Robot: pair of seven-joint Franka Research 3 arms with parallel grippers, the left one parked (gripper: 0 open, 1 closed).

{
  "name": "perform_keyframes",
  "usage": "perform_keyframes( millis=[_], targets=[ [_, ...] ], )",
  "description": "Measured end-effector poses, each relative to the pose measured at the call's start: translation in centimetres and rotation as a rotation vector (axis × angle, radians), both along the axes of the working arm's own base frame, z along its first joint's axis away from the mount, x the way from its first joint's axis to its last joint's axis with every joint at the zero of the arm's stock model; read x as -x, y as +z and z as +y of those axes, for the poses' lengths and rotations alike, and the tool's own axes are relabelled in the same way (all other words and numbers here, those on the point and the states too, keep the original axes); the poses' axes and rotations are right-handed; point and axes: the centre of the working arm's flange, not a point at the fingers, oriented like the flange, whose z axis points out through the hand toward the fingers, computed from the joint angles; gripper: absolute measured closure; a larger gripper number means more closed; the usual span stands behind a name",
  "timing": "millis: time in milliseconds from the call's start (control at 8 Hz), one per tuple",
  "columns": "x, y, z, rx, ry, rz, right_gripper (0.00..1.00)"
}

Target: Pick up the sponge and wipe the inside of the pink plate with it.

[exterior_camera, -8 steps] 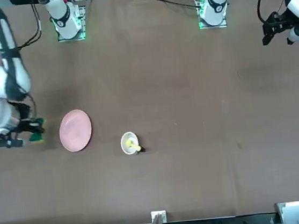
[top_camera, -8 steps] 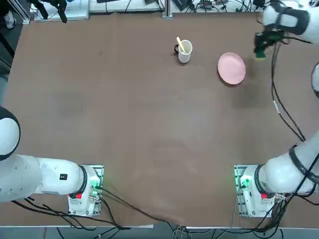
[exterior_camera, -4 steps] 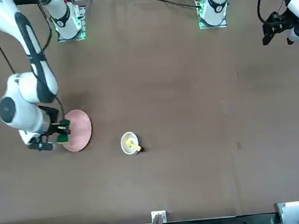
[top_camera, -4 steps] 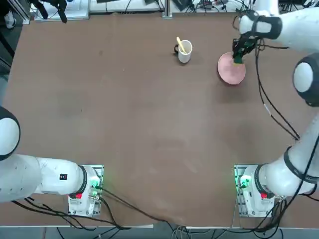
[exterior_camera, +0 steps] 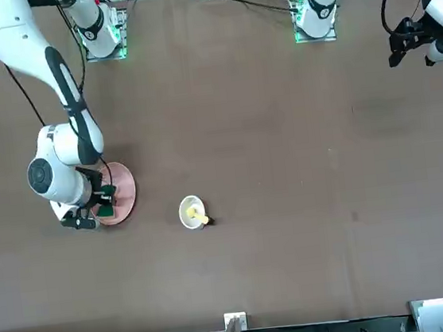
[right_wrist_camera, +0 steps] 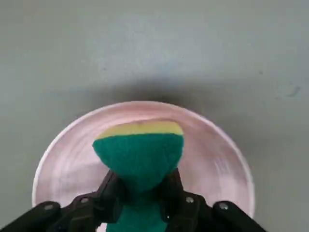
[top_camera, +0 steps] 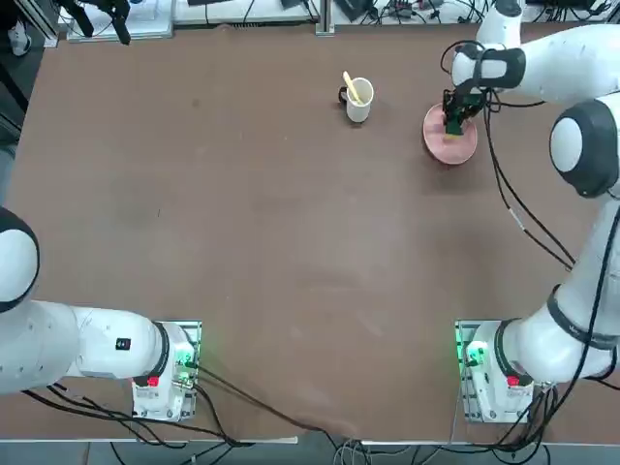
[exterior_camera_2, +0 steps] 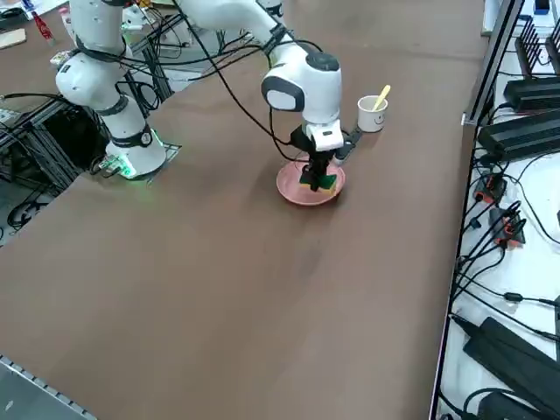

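Right tool [right_wrist_camera: 140,203] pinching sponge [right_wrist_camera: 139,154], pink plate [right_wrist_camera: 67,159] directly beneath: advise light, even pressure inside the rim.

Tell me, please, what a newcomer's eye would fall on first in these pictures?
Probably the right arm's tool, shut on the green and yellow sponge and holding it over the inside of the pink plate at the table's far right. Next would be the white mug with a yellow stick, standing apart, left of the plate in the top view.
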Motion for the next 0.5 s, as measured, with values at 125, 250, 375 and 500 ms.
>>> perform_keyframes(
  millis=[125, 250, 375, 500],
  targets=[
    [0.23, -0.72, 0.97, 0.003, -0.004, 0.006, 0.59],
    [0.39, -1.05, 1.44, 0.005, -0.013, 0.009, 0.59],
    [0.48, -0.99, 1.57, 0.006, -0.026, 0.01, 0.59],
    [0.79, -1.05, 1.69, 0.007, -0.039, 0.015, 0.59]
  ],
)
